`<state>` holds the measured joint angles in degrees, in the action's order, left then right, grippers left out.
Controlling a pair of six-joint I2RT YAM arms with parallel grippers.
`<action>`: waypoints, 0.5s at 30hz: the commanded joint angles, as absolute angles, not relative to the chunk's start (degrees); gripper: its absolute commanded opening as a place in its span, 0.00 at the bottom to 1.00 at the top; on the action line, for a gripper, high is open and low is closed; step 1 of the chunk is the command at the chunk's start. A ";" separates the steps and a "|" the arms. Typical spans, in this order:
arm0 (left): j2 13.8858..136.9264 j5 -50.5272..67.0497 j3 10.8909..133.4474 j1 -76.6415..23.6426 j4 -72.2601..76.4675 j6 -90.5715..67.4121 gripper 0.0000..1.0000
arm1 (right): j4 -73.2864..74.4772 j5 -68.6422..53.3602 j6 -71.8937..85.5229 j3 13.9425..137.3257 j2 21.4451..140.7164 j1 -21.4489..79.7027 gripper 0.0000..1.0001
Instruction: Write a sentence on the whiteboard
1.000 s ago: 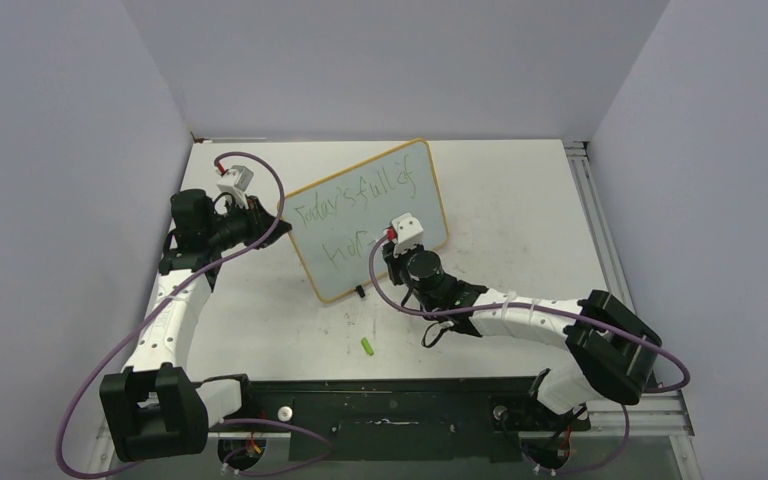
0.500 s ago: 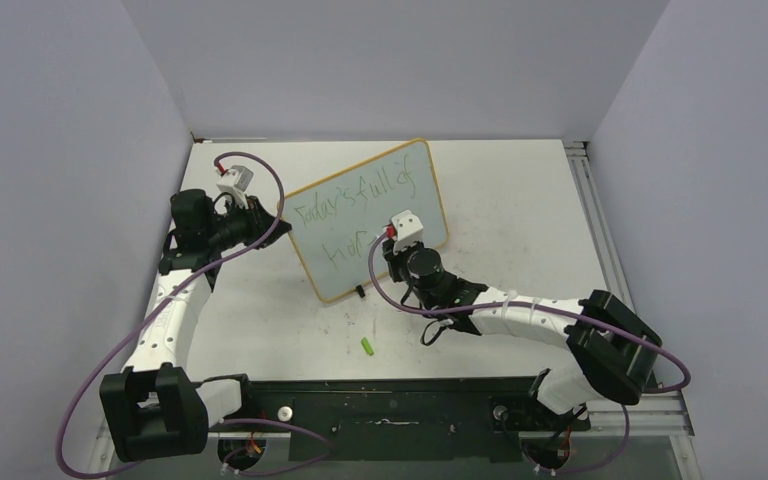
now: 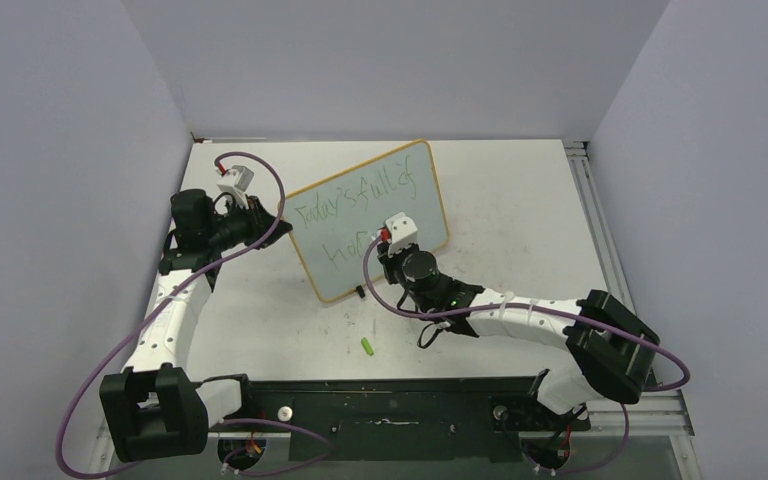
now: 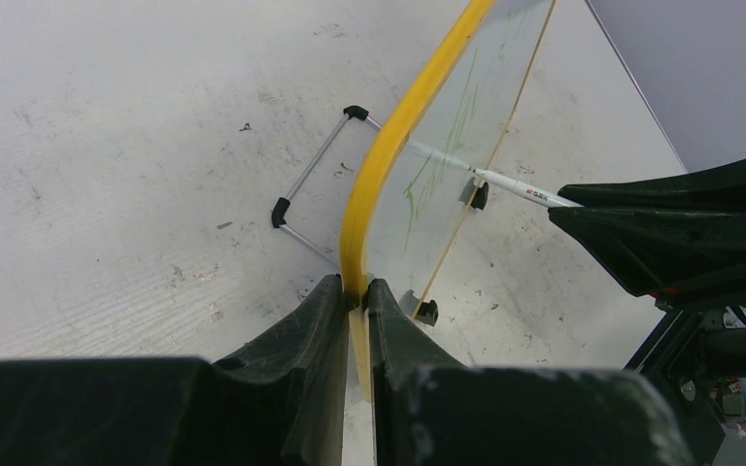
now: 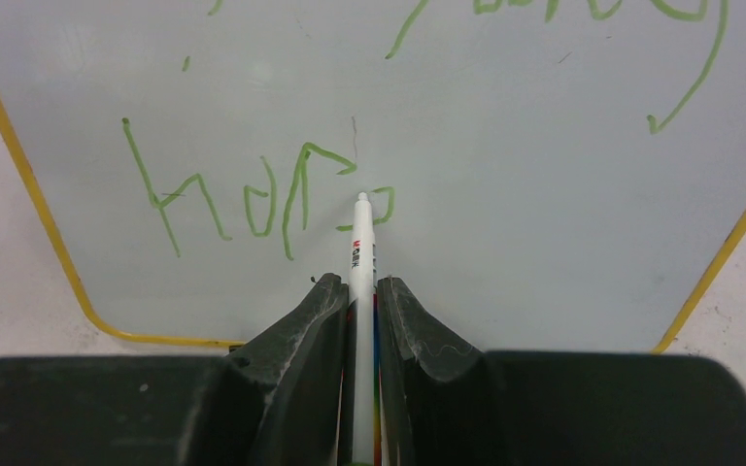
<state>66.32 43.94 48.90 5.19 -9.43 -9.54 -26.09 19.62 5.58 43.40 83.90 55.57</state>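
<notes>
My left gripper (image 4: 357,291) pinches the left edge of the yellow-framed grey-white whiteboard (image 4: 389,146), while my right gripper (image 5: 361,286) clamps a slim white marker (image 5: 360,243) at the green handwritten sentence (image 5: 170,206).

The whiteboard (image 3: 428,205) carries the green sentence (image 3: 360,200): "Today's full of", with "hop" and an unfinished stroke toward 6 o'clock. The red print on the marker (image 5: 360,252) is illegible.

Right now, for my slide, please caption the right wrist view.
Right gripper shut on a white marker, its tip at the whiteboard beside the last letters of the green sentence.
</notes>
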 commanded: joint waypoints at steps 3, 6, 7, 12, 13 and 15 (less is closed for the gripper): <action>65.33 43.50 50.19 5.15 -8.61 -8.65 0.00 | -27.79 21.54 5.74 44.47 84.73 58.08 0.05; 65.37 43.50 50.18 5.12 -8.61 -8.70 0.00 | -27.61 22.17 6.48 43.77 85.02 58.50 0.05; 65.31 43.54 50.19 5.12 -8.61 -8.70 0.00 | -27.46 22.40 6.78 43.57 85.18 58.52 0.05; 65.34 43.54 50.08 5.12 -8.61 -8.70 0.00 | -27.00 23.03 7.62 42.61 85.73 58.53 0.05; 65.36 43.52 50.11 5.10 -8.61 -8.70 0.00 | -26.96 23.07 7.72 42.44 85.78 58.46 0.05; 65.32 43.52 50.16 5.10 -8.53 -8.72 0.00 | -27.00 23.35 7.86 42.16 85.90 58.44 0.05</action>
